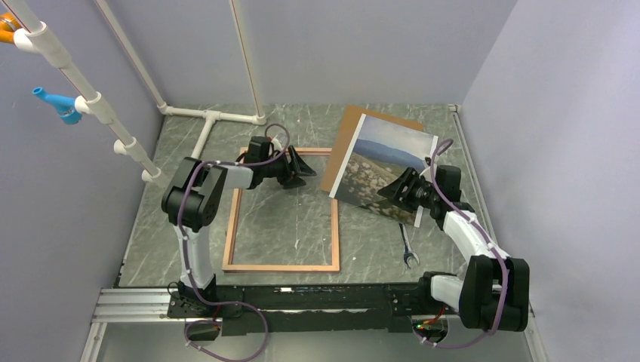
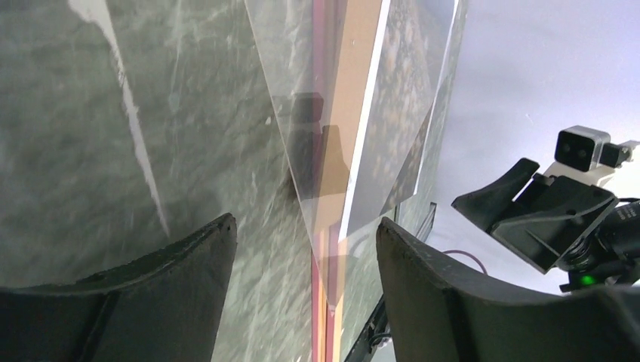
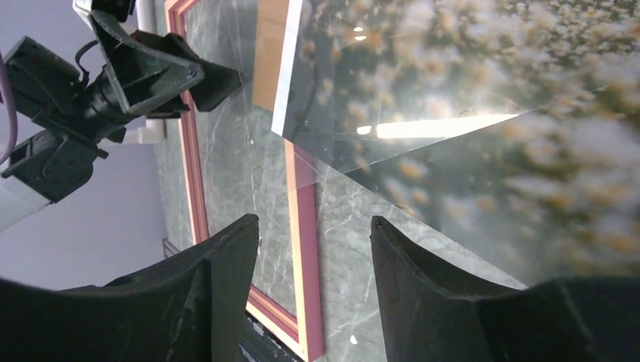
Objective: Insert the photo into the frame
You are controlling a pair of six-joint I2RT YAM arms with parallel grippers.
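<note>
Marble tabletop (image 1: 370, 241), frame (image 1: 279, 266) flat, photo (image 1: 385, 162) over brown board (image 1: 349, 136), L jaws spread, R jaws spread

Dark green marbled tabletop (image 1: 302, 226), veined white. Flat on it, left of centre, the frame (image 1: 283, 267). Just beside its far right corner, askew, a brown backing board (image 1: 341, 151) carrying the photo (image 1: 385, 166). Right of the frame, toward the near edge, a small wrench (image 1: 407, 247). At the far left, white pipe (image 1: 211, 117)

Your worktop (image 1: 151, 241) smooth grey-green marbled stone look, the frame (image 1: 281, 267) matt pinkish light wood, the photo (image 1: 385, 162) paper with glossy glare, backing board (image 1: 343, 147) matt brown, spanner (image 1: 407, 249) you see bare metal
</note>
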